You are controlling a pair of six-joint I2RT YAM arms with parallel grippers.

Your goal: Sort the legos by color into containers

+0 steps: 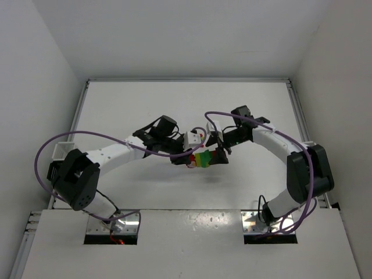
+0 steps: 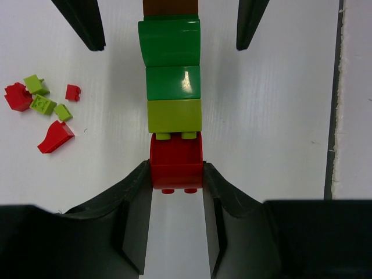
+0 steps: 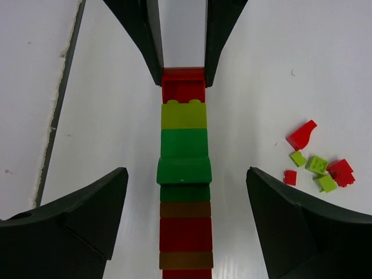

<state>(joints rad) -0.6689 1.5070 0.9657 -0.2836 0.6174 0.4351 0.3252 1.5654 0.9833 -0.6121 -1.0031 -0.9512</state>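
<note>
The multicoloured stack [image 2: 172, 87] is clamped by its red end brick in the left gripper [image 2: 176, 168]. The right gripper [image 3: 186, 174] is spread wide around it, not touching. In the left wrist view, loose legos [image 2: 43, 107] are seen at its nine o'clock.

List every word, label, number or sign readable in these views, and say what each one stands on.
None: no text, number or logo can be read in any view.
lego stack: plain glossy faces, no print.
loose legos: any mark on the studs is too small to read.
</note>
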